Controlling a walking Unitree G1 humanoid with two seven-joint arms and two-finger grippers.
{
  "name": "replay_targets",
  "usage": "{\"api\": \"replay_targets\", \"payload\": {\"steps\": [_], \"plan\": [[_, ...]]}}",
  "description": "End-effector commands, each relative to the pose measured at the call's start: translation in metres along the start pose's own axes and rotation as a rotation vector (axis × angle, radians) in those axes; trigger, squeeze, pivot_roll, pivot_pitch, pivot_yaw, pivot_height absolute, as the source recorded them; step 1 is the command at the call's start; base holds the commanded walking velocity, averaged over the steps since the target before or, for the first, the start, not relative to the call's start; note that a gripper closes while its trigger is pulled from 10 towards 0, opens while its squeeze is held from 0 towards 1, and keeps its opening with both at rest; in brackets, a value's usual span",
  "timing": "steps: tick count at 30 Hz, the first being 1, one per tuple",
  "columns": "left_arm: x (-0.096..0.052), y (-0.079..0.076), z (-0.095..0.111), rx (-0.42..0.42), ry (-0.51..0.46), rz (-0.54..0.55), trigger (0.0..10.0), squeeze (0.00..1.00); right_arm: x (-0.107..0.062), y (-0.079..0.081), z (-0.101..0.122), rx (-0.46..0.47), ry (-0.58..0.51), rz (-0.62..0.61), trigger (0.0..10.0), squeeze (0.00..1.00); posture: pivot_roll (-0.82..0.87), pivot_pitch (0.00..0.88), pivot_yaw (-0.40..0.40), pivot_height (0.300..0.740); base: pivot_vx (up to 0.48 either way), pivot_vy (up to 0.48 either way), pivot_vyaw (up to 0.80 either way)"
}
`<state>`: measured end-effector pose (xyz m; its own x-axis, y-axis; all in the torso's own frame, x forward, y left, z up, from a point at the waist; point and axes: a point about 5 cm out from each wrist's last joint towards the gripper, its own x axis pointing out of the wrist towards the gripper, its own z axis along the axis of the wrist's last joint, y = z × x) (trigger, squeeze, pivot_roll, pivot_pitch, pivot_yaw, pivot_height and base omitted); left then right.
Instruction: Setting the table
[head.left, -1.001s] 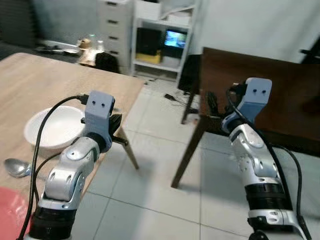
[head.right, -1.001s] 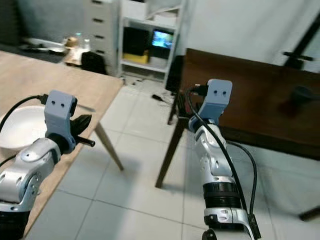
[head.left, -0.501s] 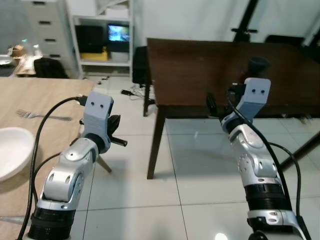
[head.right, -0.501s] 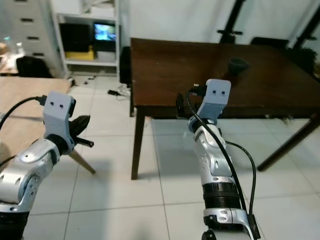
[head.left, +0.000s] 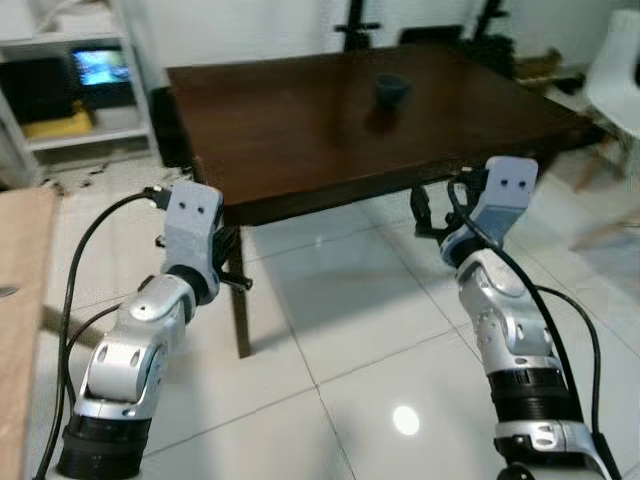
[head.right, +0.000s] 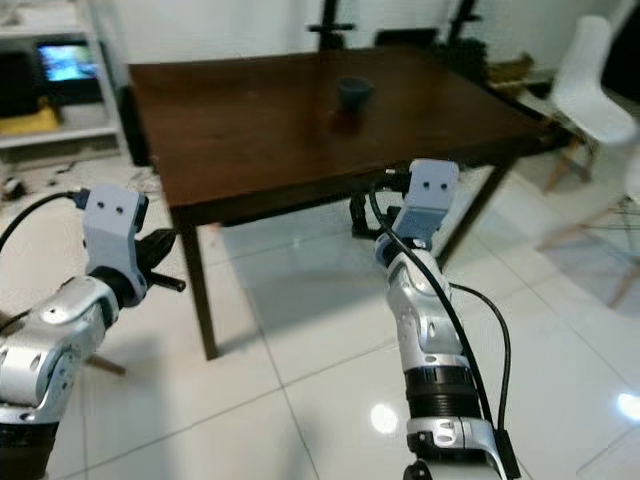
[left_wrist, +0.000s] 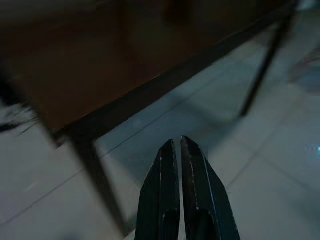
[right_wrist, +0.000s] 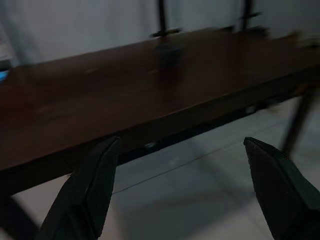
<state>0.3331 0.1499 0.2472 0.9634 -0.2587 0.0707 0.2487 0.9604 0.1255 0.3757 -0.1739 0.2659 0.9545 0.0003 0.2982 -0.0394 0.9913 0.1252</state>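
Both grippers ride empty, left gripper (left_wrist: 180, 150) pressed together, right gripper (right_wrist: 180, 185) spread, facing the dark brown wooden surface (head.left: 300, 130); its near edge risks a knock while the small dark cup (head.left: 390, 89) sits well apart.

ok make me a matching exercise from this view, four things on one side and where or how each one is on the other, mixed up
Things:
1. left claw
2. right claw
3. small dark cup
4. white chair

Places or states:
A. standing on the dark brown table, toward its far side
B. fingers wide apart, pointing at the table's edge
C. on the tiled floor beyond the table's right end
D. fingers pressed together, empty, aimed at the floor by a table leg

Pairs: 1-D, 2-B, 3-A, 4-C
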Motion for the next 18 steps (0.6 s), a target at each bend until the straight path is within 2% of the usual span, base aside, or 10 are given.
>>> {"api": "replay_targets", "payload": {"steps": [1,14,18], "plan": [[-0.0012,0.0015,-0.0054,0.003,0.017,0.004,10.0,0.00,-0.0019,-0.0011,-0.0026,0.002,0.006,-0.006,10.0,0.00,0.04,0.161,0.010,0.740,0.000,0.000,-0.80],[-0.0005,0.0019,-0.0052,0.005,0.011,0.008,10.0,0.00,-0.0024,-0.0012,-0.0037,0.001,0.008,-0.007,10.0,0.00,0.04,0.156,0.010,0.740,0.000,0.000,-0.80],[-0.0002,0.0025,-0.0046,0.002,0.001,0.010,10.0,0.00,-0.0023,-0.0011,-0.0034,-0.002,0.005,-0.008,10.0,0.00,0.04,0.157,0.011,0.740,0.000,0.000,-0.36]]}}
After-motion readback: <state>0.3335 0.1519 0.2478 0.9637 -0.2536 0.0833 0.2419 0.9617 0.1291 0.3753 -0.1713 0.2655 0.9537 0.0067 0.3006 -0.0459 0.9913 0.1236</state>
